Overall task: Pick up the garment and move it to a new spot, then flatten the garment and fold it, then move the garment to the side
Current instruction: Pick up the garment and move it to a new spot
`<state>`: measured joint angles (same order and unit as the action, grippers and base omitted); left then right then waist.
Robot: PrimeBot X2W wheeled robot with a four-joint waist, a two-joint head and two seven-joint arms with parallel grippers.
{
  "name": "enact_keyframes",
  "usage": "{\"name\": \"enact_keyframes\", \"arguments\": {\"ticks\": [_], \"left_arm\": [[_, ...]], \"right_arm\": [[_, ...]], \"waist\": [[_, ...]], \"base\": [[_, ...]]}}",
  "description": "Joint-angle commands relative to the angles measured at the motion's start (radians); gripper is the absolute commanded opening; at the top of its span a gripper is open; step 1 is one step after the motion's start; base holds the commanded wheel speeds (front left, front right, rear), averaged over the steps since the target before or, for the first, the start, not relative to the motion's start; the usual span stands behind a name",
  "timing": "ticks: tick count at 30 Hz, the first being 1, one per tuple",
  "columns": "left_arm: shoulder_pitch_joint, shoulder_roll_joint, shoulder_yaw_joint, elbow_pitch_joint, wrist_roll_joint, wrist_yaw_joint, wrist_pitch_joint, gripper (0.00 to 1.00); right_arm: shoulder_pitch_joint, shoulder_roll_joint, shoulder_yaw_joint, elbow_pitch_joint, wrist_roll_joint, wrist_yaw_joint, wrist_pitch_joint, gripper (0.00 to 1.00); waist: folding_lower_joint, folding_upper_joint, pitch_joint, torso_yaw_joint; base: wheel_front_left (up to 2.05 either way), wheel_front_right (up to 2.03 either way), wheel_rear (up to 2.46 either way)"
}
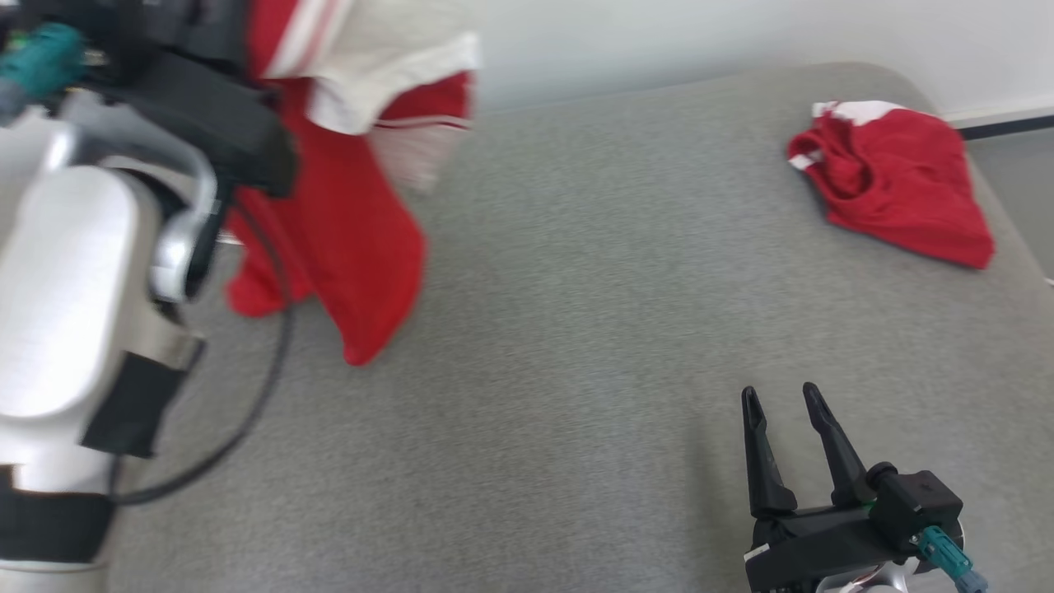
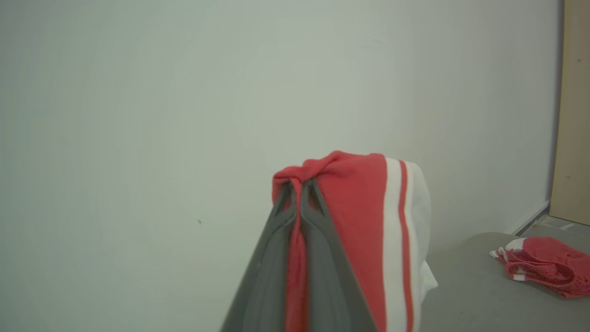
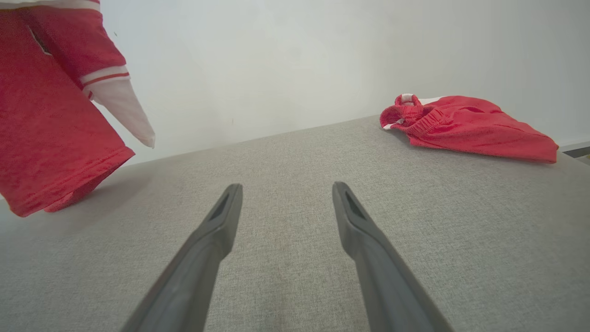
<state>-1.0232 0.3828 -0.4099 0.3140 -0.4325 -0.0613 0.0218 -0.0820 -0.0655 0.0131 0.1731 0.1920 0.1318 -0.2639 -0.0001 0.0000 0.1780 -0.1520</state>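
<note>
Hanging above the left side of the grey fabric surface [image 1: 576, 329], the red-and-white garment [image 1: 354, 239] is clamped in the left gripper [image 2: 299, 184], seemingly for relocation; the right gripper [image 1: 779, 389] sits low, spread apart, empty.

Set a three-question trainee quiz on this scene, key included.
1. True or false: the left gripper is shut on the hanging red-and-white garment.
2. The right gripper is: A) open and empty; B) shut on cloth; C) pressing a garment flat.
3. On which of the robot's sides does the second red garment lie on the grey surface?
Key: 1 true; 2 A; 3 right.
</note>
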Motion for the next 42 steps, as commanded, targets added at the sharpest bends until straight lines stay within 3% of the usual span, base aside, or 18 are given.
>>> {"name": "enact_keyframes", "arguments": {"ticks": [1,12,26,27,28,35,42], "left_arm": [[0.016,-0.011,-0.002,-0.012,-0.006,0.004,0.003,0.00],[0.087,-0.140,-0.082,-0.096,-0.038,0.032,0.018,0.00],[0.479,-0.147,-0.136,0.087,-0.060,0.106,-0.101,0.00],[0.497,-0.151,-0.144,0.114,-0.054,0.108,-0.113,0.18],[0.507,-0.154,-0.155,0.137,-0.038,0.112,-0.128,1.00],[0.498,-0.221,-0.175,0.197,-0.040,0.089,-0.241,1.00],[0.510,-0.195,-0.142,0.121,-0.010,0.113,-0.281,1.00]], "right_arm": [[0.009,0.007,0.001,0.003,0.005,-0.003,0.000,1.00],[0.024,0.014,0.010,0.026,0.011,-0.003,0.000,1.00],[0.021,0.016,0.020,0.047,0.012,-0.003,0.000,1.00],[0.020,0.016,0.020,0.048,0.012,-0.003,0.000,1.00],[0.020,0.016,0.020,0.049,0.011,-0.003,0.000,1.00],[0.044,0.015,0.020,0.057,0.017,-0.003,0.000,1.00],[0.072,0.015,0.009,0.046,0.031,-0.003,0.000,1.00]], "waist": [[0.0001,0.0000,-0.031,-0.053],[0.0001,0.0000,-0.058,-0.105],[0.0001,0.0000,-0.047,-0.090],[0.0001,0.0000,-0.047,-0.088],[0.0001,0.0000,-0.049,-0.085],[0.0001,0.0000,-0.096,-0.038],[0.0001,0.0000,-0.153,0.028]], "base": [[0.00,0.00,0.00],[0.00,0.00,0.00],[0.00,0.00,0.00],[0.00,0.00,0.00],[0.00,0.00,0.00],[0.00,0.00,0.00],[0.00,0.00,0.00]]}}
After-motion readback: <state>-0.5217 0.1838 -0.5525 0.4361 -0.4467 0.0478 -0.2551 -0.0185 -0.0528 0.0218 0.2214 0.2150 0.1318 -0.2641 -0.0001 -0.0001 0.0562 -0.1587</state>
